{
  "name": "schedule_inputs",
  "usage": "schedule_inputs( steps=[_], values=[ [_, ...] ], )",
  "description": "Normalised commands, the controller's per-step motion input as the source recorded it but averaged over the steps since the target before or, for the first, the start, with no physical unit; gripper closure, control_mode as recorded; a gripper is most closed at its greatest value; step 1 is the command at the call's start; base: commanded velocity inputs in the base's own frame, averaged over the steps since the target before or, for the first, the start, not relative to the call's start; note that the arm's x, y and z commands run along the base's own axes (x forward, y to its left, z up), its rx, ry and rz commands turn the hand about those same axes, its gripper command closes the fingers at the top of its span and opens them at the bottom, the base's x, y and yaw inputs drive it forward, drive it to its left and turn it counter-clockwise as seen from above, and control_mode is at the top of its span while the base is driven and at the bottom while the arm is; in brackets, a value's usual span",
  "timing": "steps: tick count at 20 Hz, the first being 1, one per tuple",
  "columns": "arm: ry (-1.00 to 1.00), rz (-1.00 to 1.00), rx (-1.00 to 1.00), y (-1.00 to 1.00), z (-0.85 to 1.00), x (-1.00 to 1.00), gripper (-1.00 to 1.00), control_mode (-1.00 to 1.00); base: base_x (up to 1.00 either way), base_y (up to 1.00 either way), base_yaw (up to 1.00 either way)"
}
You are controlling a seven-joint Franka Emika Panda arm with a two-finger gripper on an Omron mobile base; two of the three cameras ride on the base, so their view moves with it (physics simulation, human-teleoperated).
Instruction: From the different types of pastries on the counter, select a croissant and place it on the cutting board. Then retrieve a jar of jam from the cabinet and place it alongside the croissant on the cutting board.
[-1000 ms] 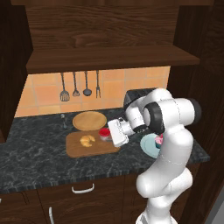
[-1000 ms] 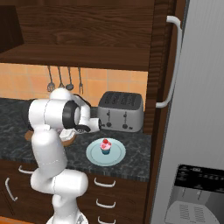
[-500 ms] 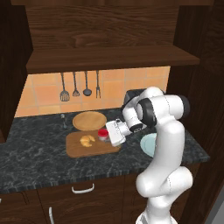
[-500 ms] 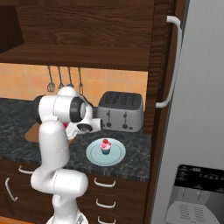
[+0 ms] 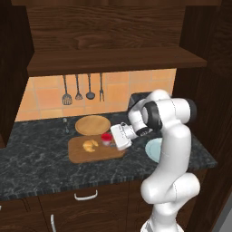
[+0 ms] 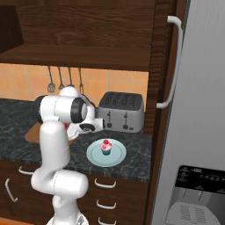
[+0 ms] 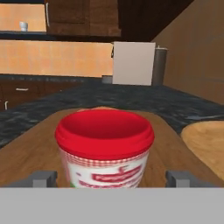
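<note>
Now the jar stands upright on the board, just right of the croissant. Pincer released: its fingertips sit clear of the jar on either side. Cupcake rests on a plate, farther right on the surface.

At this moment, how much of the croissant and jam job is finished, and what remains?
Nearly all looks done. The croissant lies on the cutting board, and the jar of jam stands upright on the same board beside it. The gripper is open, its fingertips apart on either side of the jar, so the jar appears released. What seems left is only to draw the hand back without knocking the jar.
</note>
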Motion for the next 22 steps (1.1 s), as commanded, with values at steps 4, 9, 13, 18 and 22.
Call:
schedule_inputs(
  steps=[4, 9, 13, 18, 22],
  values=[
    [-0.04, 0.0, 0.01, -0.35, 0.14, 0.0, -1.0, -1.0, 0.0, 0.0, 0.0],
    [-0.05, 0.0, 0.02, -0.42, 0.21, -0.01, -1.0, -1.0, 0.0, 0.0, 0.0],
    [-0.12, -0.03, 0.0, -0.47, 0.44, -0.03, -1.0, -1.0, 0.0, 0.0, 0.0],
    [-0.19, -0.03, 0.0, -0.15, 0.68, -0.28, -1.0, -1.0, 0.0, 0.0, 0.0],
    [-0.29, -0.05, 0.0, -0.17, 0.85, -0.26, -1.0, -1.0, 0.0, 0.0, 0.0]
  ],
)
